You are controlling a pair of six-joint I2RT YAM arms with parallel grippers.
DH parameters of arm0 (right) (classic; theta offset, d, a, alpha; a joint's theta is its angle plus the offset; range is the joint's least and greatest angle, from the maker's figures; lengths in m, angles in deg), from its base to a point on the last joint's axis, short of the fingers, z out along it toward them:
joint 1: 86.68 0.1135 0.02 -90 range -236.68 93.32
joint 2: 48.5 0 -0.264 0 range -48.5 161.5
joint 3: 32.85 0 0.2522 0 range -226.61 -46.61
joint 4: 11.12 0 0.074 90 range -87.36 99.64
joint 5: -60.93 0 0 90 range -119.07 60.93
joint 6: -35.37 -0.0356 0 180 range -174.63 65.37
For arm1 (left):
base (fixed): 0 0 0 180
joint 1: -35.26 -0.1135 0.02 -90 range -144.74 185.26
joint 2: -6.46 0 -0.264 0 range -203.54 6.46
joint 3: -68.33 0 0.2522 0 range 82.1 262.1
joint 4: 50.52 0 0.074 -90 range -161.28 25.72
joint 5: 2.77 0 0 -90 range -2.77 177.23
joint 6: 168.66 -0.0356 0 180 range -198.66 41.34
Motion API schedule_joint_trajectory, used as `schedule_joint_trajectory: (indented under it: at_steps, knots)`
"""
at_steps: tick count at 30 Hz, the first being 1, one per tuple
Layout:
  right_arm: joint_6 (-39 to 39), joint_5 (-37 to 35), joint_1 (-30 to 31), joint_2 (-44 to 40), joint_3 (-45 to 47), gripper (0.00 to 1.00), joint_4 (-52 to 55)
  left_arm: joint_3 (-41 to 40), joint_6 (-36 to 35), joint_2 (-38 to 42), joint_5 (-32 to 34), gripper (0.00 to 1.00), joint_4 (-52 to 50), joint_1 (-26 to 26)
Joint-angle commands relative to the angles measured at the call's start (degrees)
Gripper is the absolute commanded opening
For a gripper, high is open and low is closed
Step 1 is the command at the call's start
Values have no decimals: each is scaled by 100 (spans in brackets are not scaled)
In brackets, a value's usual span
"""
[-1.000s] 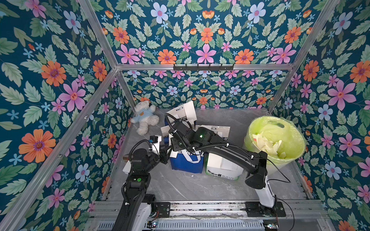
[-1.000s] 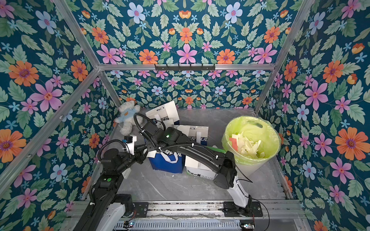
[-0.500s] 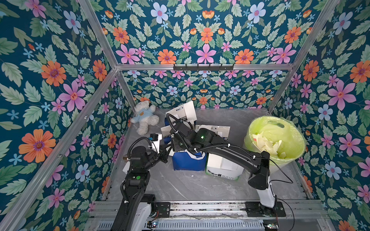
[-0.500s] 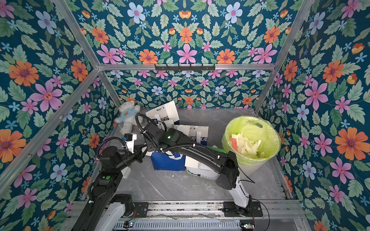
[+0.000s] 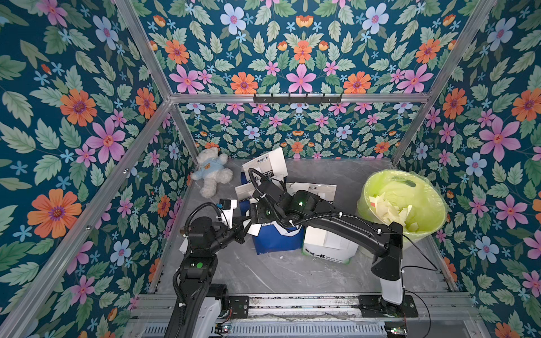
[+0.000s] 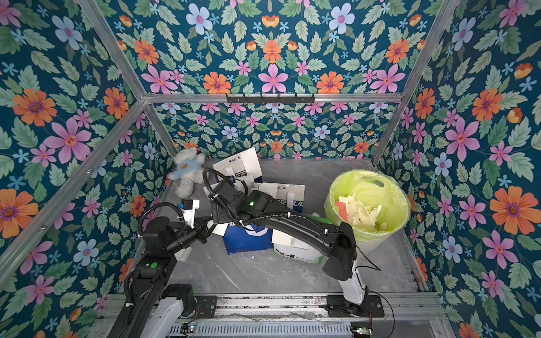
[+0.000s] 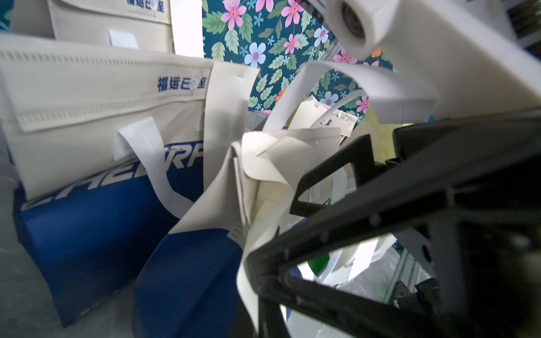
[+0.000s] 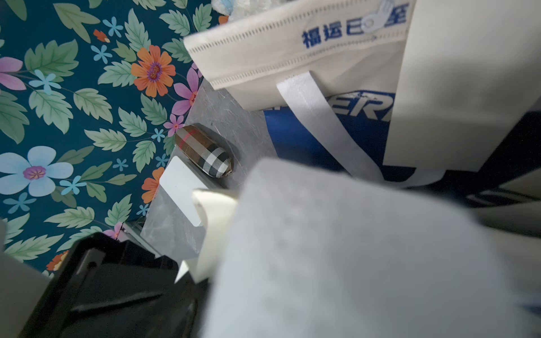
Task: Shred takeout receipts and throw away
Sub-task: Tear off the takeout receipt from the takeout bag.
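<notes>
A white takeout receipt (image 5: 253, 230) sticks out of my left gripper (image 5: 242, 231), which is shut on it, left of the blue-and-white bag (image 5: 276, 241). In the left wrist view the receipt (image 7: 263, 181) runs up from my jaws as a crumpled strip. My right gripper (image 5: 253, 220) hangs just above it. Its two black fingers (image 7: 328, 178) stand apart around the receipt's crumpled end, open. In the right wrist view a blurred white sheet (image 8: 351, 248) hides the right jaws, and the receipt (image 8: 215, 231) shows beside the left gripper. Torn scraps (image 5: 386, 209) lie in the bin (image 5: 377, 187).
Several takeout bags stand mid-table, with one at the back (image 5: 268, 164) and a white one with green print (image 5: 328, 248) by the bin. A teddy bear (image 5: 212, 172) lies at the back left. A plaid pouch (image 8: 202, 155) and white card (image 8: 181, 187) sit by the left wall.
My left gripper has shut on the receipt. My right gripper's fingers have opened wider and both arms have shifted slightly by the blue bag.
</notes>
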Motion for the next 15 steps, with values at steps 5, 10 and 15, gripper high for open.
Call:
schedule_joint_trajectory:
  at_steps: [5, 10, 15]
  knots:
    - [-446, 858, 8, -1484, 2466, 81, -2435, -86, 685, 348, -141, 0, -246, 7]
    - [-590, 1556, 8, -2103, 3372, 78, -3263, -161, 1167, 681, -26, 0, -311, 7]
    - [-932, 1905, 9, -2248, 3869, 76, -3874, -201, 1630, 795, 89, 0, -311, 6]
